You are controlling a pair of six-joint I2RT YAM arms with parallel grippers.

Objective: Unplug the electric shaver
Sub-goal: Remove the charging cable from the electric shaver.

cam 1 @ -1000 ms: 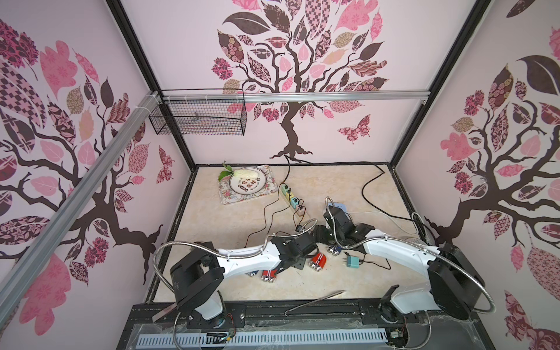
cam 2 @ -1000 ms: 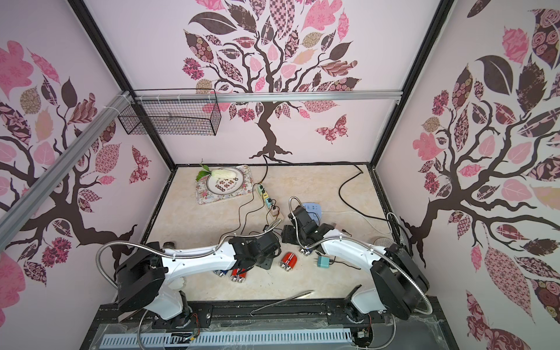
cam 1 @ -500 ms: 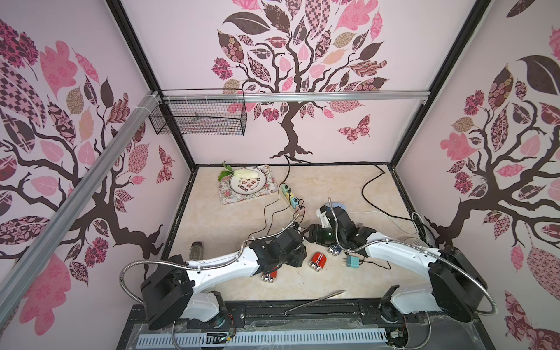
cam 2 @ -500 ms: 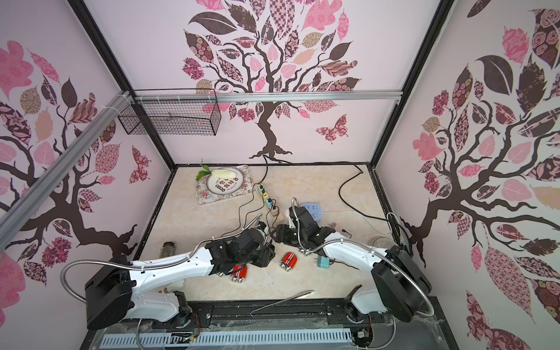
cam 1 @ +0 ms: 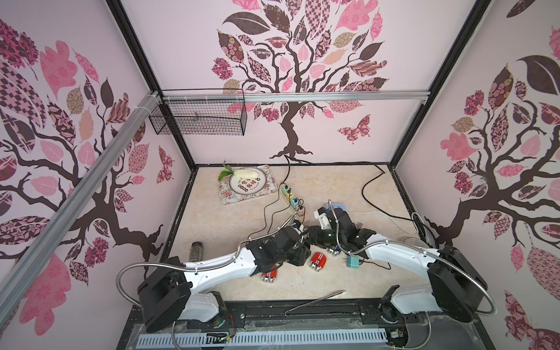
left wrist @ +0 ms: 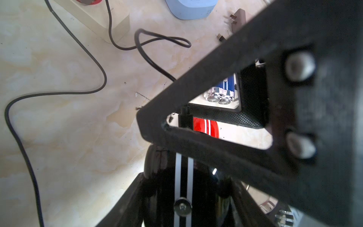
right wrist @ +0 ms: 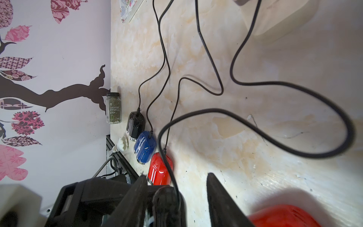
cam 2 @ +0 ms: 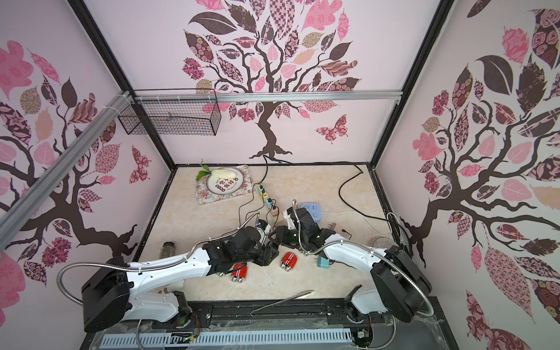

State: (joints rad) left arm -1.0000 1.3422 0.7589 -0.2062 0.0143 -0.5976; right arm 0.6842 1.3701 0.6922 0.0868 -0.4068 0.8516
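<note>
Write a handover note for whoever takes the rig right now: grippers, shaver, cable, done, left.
Grippers: the left gripper is shut on the black shaver. The right gripper is open, jaws either side of the cable where it enters that shaver, not clamped.
Where: both meet near the middle of the table; a red shaver lies loose just in front.
Done: shaver gripped, right gripper lined up on the plug end.
Left: the cable looks plugged in. Probably close the right gripper on the plug and pull it out while the left gripper holds.
</note>
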